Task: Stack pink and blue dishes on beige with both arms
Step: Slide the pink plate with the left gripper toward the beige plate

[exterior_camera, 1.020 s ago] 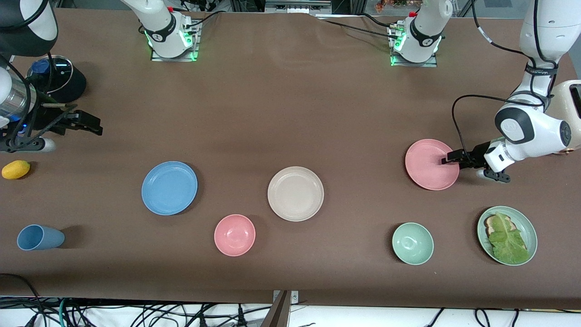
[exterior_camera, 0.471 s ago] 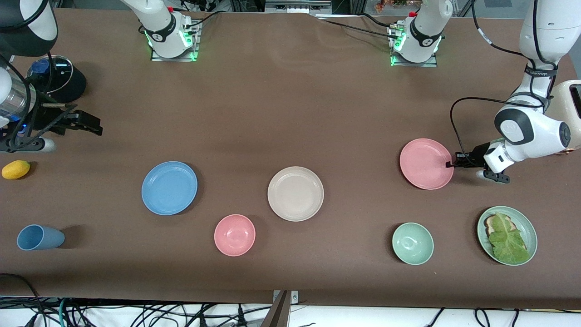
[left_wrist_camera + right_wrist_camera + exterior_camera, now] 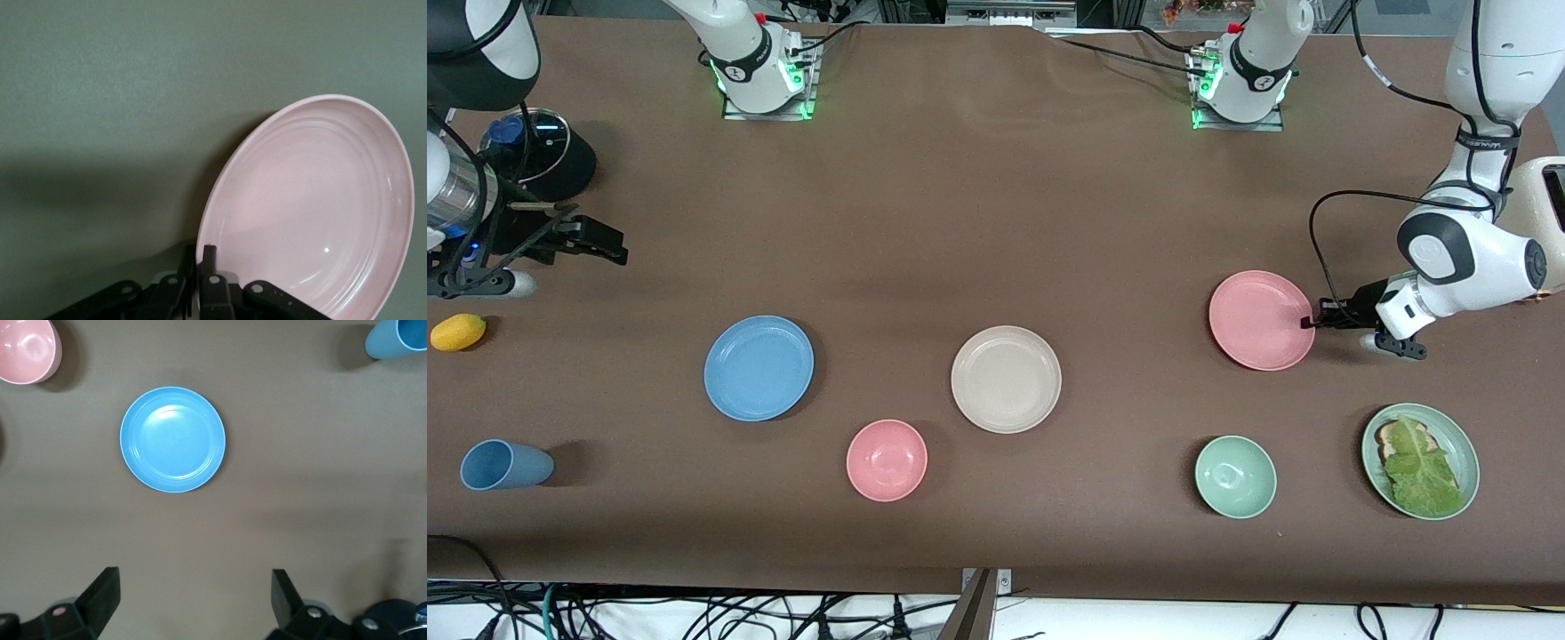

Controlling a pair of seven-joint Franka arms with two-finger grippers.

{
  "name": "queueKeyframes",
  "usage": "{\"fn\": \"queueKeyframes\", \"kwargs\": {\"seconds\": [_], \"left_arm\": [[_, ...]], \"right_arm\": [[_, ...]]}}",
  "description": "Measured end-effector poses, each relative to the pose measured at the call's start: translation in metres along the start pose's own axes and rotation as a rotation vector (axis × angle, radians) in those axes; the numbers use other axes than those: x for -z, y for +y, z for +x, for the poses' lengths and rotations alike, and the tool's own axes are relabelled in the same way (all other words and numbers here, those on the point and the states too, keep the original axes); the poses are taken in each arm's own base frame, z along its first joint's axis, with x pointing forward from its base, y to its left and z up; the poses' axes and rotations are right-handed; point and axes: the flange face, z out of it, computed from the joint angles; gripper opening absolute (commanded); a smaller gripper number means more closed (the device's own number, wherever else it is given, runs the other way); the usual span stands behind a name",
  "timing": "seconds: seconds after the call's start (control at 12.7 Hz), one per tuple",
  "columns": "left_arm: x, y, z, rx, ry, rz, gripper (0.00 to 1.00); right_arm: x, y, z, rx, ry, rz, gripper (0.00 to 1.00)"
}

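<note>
Now the left hand (image 3: 1311, 322) is clenched on the pink plate's (image 3: 1259, 320) rim; right hand (image 3: 193, 600), released, hangs above the blue plate (image 3: 173, 439).

We see the pink plate (image 3: 313, 207) filling the 4 o'clock part of the left wrist view, tilted, its rim raised off the table (image 3: 120, 87) on the gripper's side. The left gripper (image 3: 202, 267) sits at 6 o'clock, black fingers (image 3: 209, 257) pinched tight on the plate's rim. A dark shadow lies on the table under the plate toward 9 o'clock. Concentric rings show inside the plate, plus one small bright glint.
</note>
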Motion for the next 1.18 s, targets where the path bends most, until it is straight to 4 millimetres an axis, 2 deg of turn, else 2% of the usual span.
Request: {"fn": "queueKeyframes", "kwargs": {"seconds": [0.31,0.63,1.02,1.18], "left_arm": [[0.032,0.02,0.033,-0.06,0.014,-0.045,0.0],[0.047,0.033,0.043,-0.088,0.01,-0.072,0.0],[0.074,0.051,0.062,-0.094,0.004,-0.091,0.0],[0.071,0.071,0.071,-0.074,-0.004,-0.097,0.0]], "right_arm": [[0.0,0.0,0.0,0.0,0.0,0.0,1.0],[0.0,0.0,0.0,-0.001,0.0,0.0,1.0],[0.0,0.0,0.0,-0.001,0.0,0.0,1.0],[0.0,0.001,0.0,-0.001,0.0,0.0,1.0]]}}
